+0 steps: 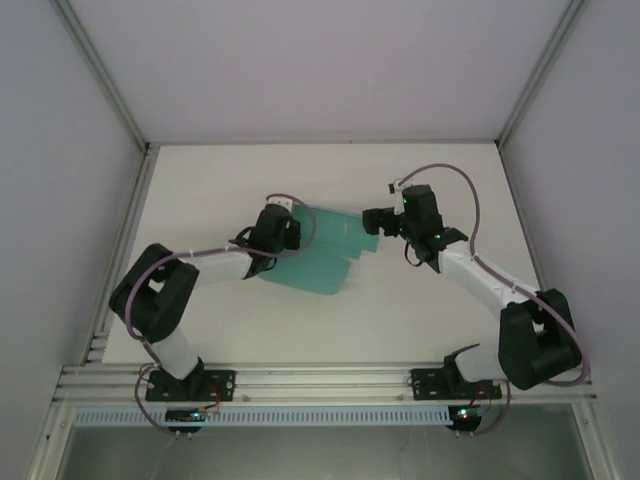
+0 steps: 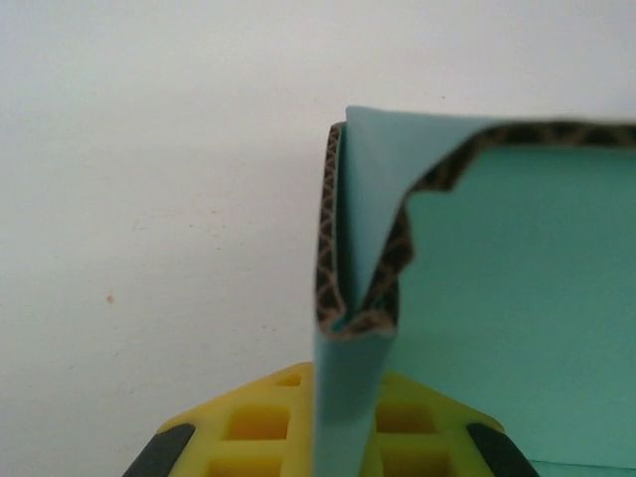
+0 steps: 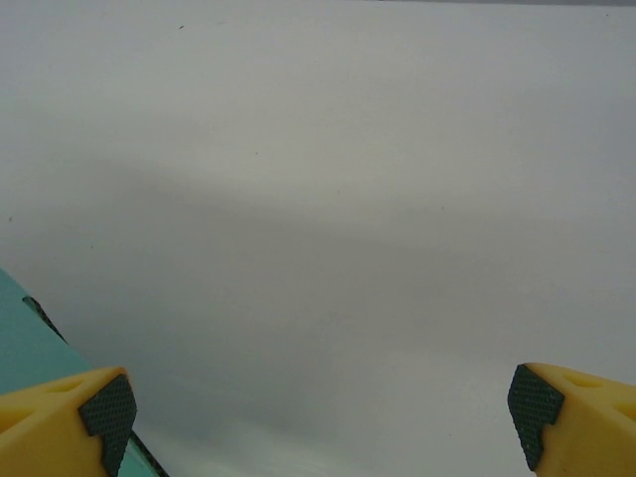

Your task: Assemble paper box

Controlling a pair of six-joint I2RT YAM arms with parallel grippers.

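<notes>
The paper box point(image 1: 330, 255) is a teal-green card sheet lying partly folded on the white table point(image 1: 200, 180), mid-table between both arms. My left gripper point(image 1: 290, 232) is at its left edge. In the left wrist view a folded flap of the paper box point(image 2: 517, 298), with brown corrugated edges, runs up between the yellow fingers point(image 2: 253, 422), and the left gripper point(image 2: 343, 437) is shut on it. My right gripper point(image 1: 372, 222) hovers at the sheet's right end. The right gripper point(image 3: 323, 407) stands wide open over bare table, with a corner of the paper box point(image 3: 25, 343) beside its left finger point(image 3: 60, 417).
White walls and aluminium posts point(image 1: 125, 250) enclose the table on the left, right and back. A metal rail point(image 1: 320, 385) runs along the near edge by the arm bases. Bare table surface lies behind and to both sides of the sheet.
</notes>
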